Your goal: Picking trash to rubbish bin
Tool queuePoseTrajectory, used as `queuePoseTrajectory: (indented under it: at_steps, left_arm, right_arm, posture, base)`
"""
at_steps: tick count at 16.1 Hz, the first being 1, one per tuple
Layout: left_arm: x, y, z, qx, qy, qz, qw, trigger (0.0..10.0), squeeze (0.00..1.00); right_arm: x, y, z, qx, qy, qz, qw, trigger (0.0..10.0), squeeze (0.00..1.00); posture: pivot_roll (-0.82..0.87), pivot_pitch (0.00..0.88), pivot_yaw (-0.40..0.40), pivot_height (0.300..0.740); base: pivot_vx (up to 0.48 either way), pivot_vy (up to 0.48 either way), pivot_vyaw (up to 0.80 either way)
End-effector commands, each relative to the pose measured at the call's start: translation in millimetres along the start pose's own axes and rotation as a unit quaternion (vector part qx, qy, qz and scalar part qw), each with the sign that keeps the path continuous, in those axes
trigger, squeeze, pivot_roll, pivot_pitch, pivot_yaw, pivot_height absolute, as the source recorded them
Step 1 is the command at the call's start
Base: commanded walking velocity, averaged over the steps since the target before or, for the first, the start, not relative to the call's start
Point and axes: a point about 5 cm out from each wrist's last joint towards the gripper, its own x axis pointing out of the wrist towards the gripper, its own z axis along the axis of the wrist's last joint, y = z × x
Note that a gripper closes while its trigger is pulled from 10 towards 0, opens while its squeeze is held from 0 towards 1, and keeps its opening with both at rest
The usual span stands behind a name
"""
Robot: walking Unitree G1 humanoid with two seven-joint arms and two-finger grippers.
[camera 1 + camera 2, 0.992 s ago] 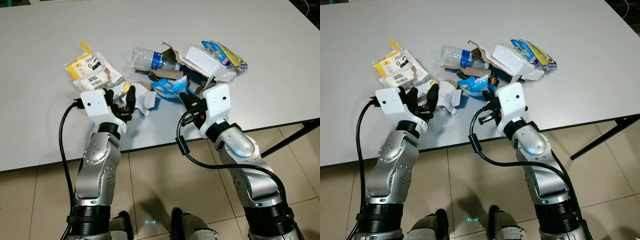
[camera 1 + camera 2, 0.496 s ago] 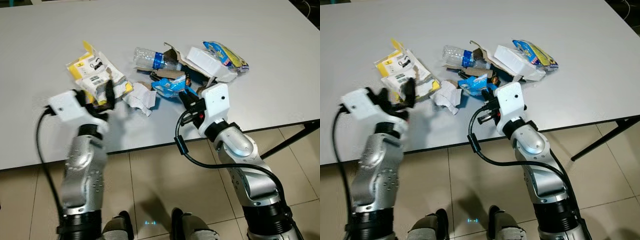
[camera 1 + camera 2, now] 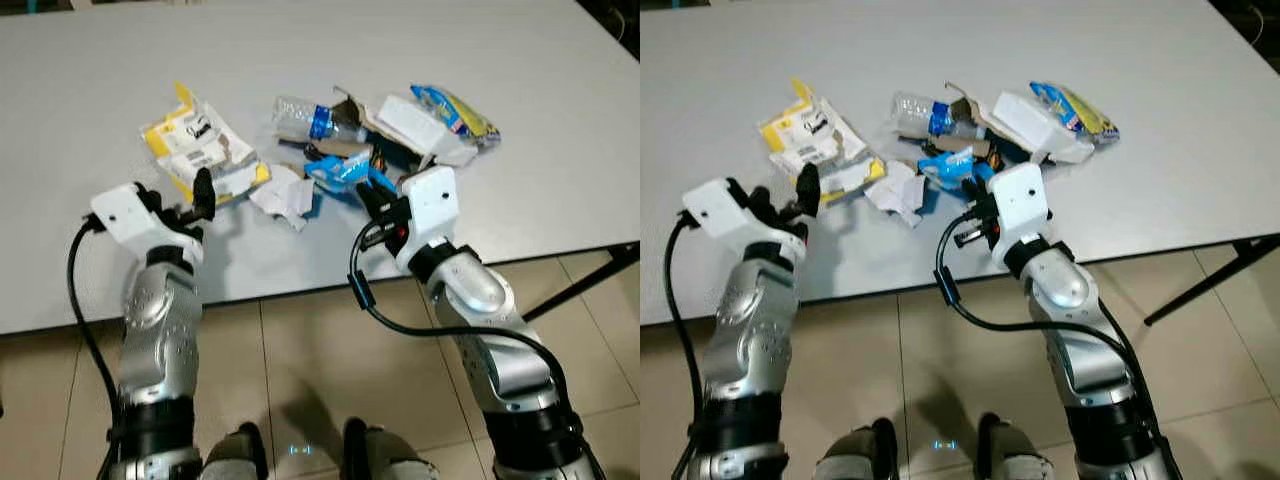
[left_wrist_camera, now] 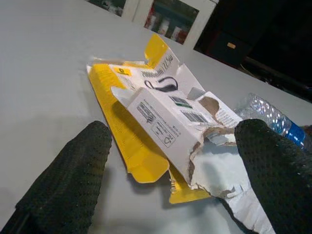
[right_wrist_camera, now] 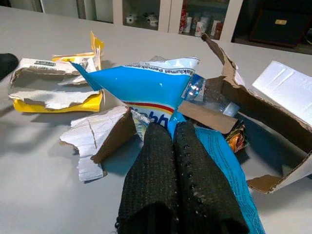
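Trash lies in a loose heap on the grey table (image 3: 560, 150), near its front edge. At the robot's left of the heap sits a torn yellow and white box (image 3: 200, 150). Beside it is a scrap of torn white cardboard (image 3: 283, 195). In the middle of the heap a blue wrapper (image 5: 151, 90) rests against the scrap. Behind it lie a crushed clear bottle (image 3: 305, 117) with a blue label and a piece of brown cardboard (image 5: 243, 105). At the robot's right of the heap are a white carton (image 3: 420, 128) and a yellow and blue snack bag (image 3: 455, 110).

The left gripper (image 4: 178, 175) is raised over the table just in front of the yellow and white box. Its 2 black fingers (image 4: 73, 175) are spread wide with nothing between them, and the box shows in the gap in the left wrist view.

The right gripper (image 5: 175, 146) reaches into the middle of the heap. Its 2 fingers are pressed flat together, and their tips are at the lower edge of the blue wrapper. Whether they pinch the wrapper cannot be told.

Beige floor tiles (image 3: 320, 370) show under the table.
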Motion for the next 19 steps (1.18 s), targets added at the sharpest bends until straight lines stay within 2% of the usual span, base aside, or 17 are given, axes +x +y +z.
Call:
queuePoseTrajectory:
  at_steps: [1,5,7,8,9,15,17,19]
  left_arm:
    - [3.2,0.1,0,-0.002,0.000,-0.007,1.000,10.0,1.00]
    - [8.8,-0.3,4,0.001,-0.008,-0.013,1.000,10.0,1.00]
    - [16.6,-0.3,8,-0.012,-0.014,-0.010,1.000,10.0,0.99]
    - [18.4,-0.3,9,-0.014,-0.014,-0.009,1.000,10.0,0.27]
    - [21.3,0.3,10,-0.021,-0.014,-0.005,1.000,10.0,0.00]
    - [30.0,12.1,9,-0.077,-0.010,0.022,0.997,10.0,0.00]
    - [35.3,18.4,5,-0.112,0.004,0.033,0.993,10.0,0.00]
    - [38.8,21.7,0,-0.130,0.018,0.032,0.991,10.0,0.00]
  right_arm:
    - [-2.9,0.2,0,-0.001,-0.001,-0.002,1.000,10.0,0.00]
    - [-5.9,1.5,-1,0.002,0.000,-0.006,1.000,10.0,0.00]
    - [-8.2,4.1,-2,0.009,0.001,0.002,1.000,10.0,0.00]
    - [-9.4,5.2,-2,0.010,0.004,0.010,1.000,10.0,0.00]
    - [-12.8,6.6,-4,0.011,0.012,0.024,1.000,10.0,0.00]
    - [-21.9,1.9,-10,0.011,0.037,0.036,0.999,10.0,0.00]
    - [-23.4,4.1,-9,0.009,0.039,0.042,0.998,10.0,0.00]
    - [-24.4,4.0,-9,0.010,0.040,0.044,0.998,10.0,0.00]
  posture:
    - [-0.12,0.236,-0.018,0.740]
    - [-0.12,0.253,-0.011,0.740]
    - [-0.12,0.261,-0.012,0.740]
    - [-0.13,0.268,-0.015,0.740]
    - [-0.14,0.274,-0.018,0.740]
    - [-0.16,0.286,-0.028,0.740]
    - [-0.17,0.289,-0.030,0.740]
    - [-0.17,0.291,-0.032,0.740]
  base:
    - [0.000,0.000,0.00]
    - [0.000,0.000,0.00]
    - [0.000,0.000,0.00]
    - [0.000,0.000,0.00]
    - [0.000,0.000,0.00]
    - [0.000,0.000,0.00]
    - [0.000,0.000,0.00]
    - [0.000,0.000,0.00]
